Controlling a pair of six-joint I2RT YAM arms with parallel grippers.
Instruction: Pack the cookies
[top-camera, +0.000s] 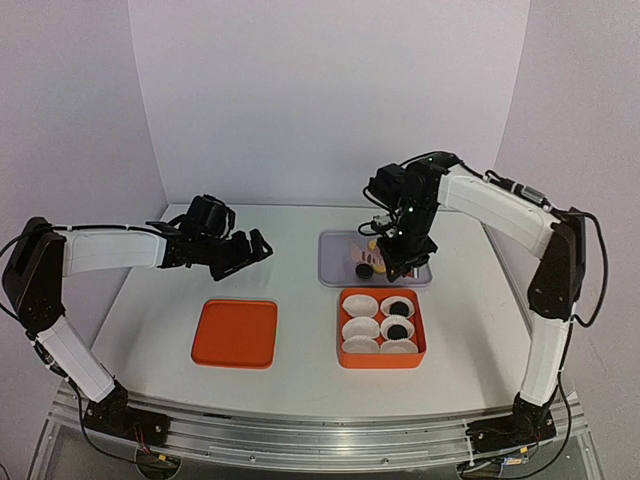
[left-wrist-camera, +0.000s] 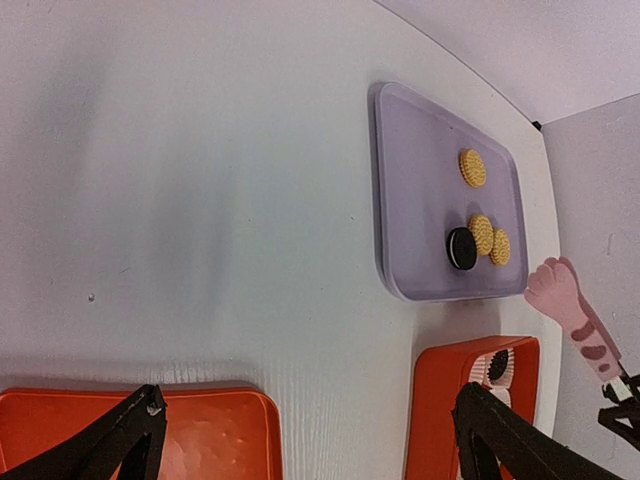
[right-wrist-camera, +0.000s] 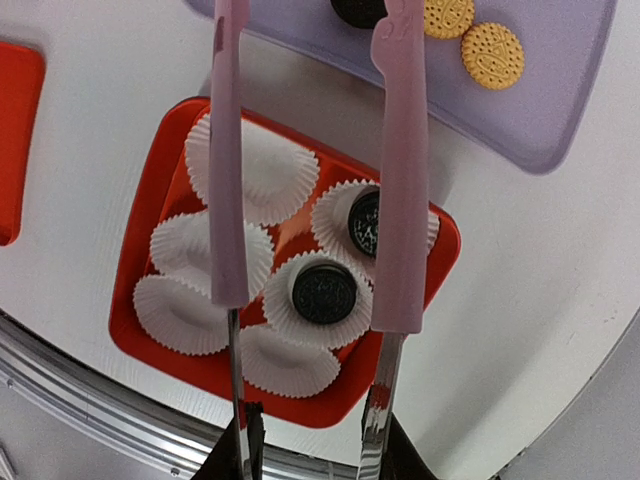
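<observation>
We judge the packing to be partway through, with the third dark cookie still on the tray. Two black sandwich cookies (right-wrist-camera: 325, 293) already sit in white paper cups (right-wrist-camera: 250, 170) inside the orange box (right-wrist-camera: 300, 408), one to a cup, in the right-hand column's far and middle places. The other four cups hold nothing. On the lavender tray (left-wrist-camera: 420, 150) lie one black cookie (left-wrist-camera: 461, 248) and three golden cookies (left-wrist-camera: 472, 168) — two of them overlapping just beside the black one, the third apart toward the far end.

The right jaws are clenched on the metal shanks of pink-tipped tongs (right-wrist-camera: 400, 180). The tongs themselves stand parted, with nothing lifted between them. In the right wrist view the black cookie lies between the two tips at the frame's edge, but we cannot tell whether the tips touch it or the tray. The next move, as we see it, calls for setting the tips astride that cookie alone, clear of its golden neighbour. Then comes a gentle squeeze and a carry to an empty cup.

The right arm (top-camera: 490, 200) reaches in from the right, elbow high and wrist bent steeply down over the tray. The left arm (top-camera: 110, 250) is stretched low over the bench (top-camera: 150, 300), beyond the orange lid (top-camera: 235, 333), its jaws spread wide and holding nothing — well out of the way.
</observation>
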